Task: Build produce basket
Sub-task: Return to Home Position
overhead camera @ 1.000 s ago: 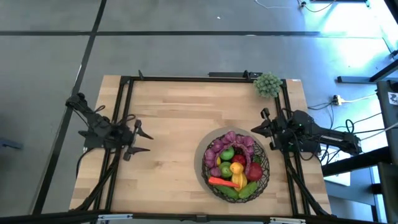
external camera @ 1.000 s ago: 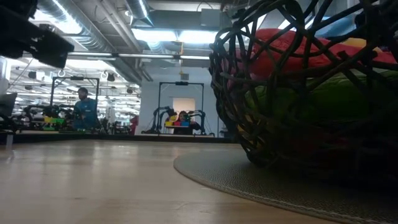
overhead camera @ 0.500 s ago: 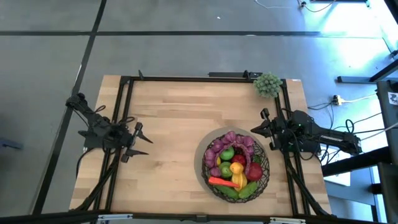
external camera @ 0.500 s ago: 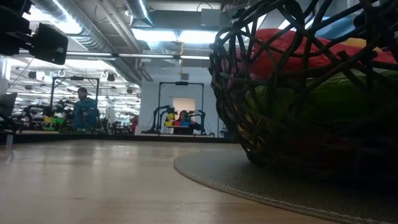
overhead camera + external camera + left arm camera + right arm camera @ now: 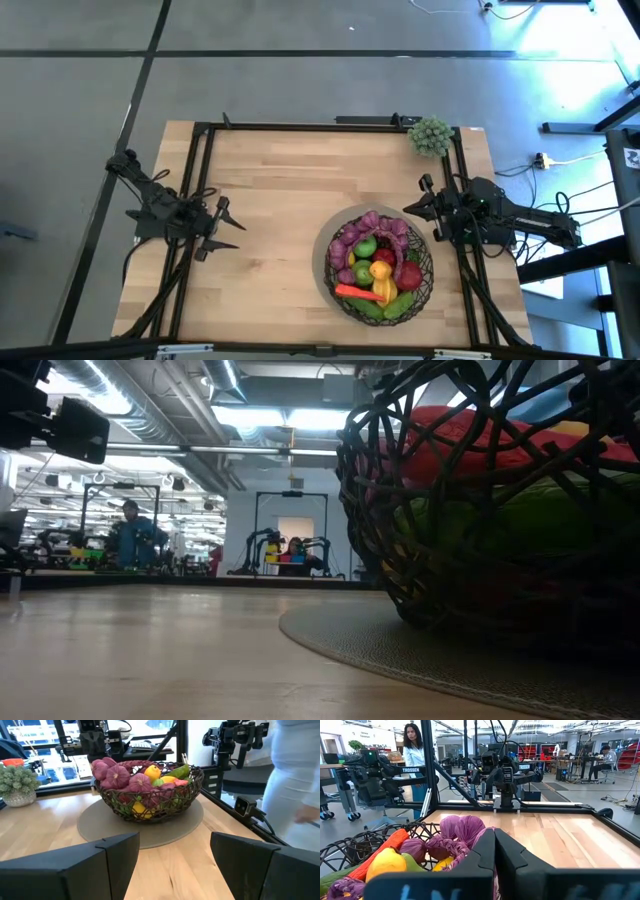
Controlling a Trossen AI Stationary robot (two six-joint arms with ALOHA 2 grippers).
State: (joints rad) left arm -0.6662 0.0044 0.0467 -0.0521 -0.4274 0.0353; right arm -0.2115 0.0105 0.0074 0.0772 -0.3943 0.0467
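- The wooden table [image 5: 280, 190] lies under both my arms. My left pincer [image 5: 228, 224] hangs over its left edge and my right pincer [image 5: 416, 200] over its right edge.
- A round grey mat [image 5: 97, 827] lies on the table ahead of my left pincer and well apart from it. It is just in front of my right pincer's tips.
- The basket [image 5: 150, 811] stands upright on that mat. It is across the table from my left pincer and close under the nose of my right one.
- My left pincer is part open, its two fingers [image 5: 75, 865] some way apart, with nothing between them.
- My right pincer is closed finger against finger, with nothing gripped in it.
- A small potted plant [image 5: 431, 136] sits at the table's far corner on my right pincer's side, apart from it.
- The produce [image 5: 375, 262] is heaped inside the basket:
  - Purple garlic bulbs [image 5: 372, 224] lie nearest my right pincer.
  - Behind them come a green apple [image 5: 365, 247], a lemon [image 5: 380, 270] and a red apple [image 5: 408, 274].
  - A carrot [image 5: 360, 291] and a cucumber [image 5: 378, 309] lie farthest from it.
- A person [image 5: 414, 750] stands in the room beyond the table, past my right pincer.
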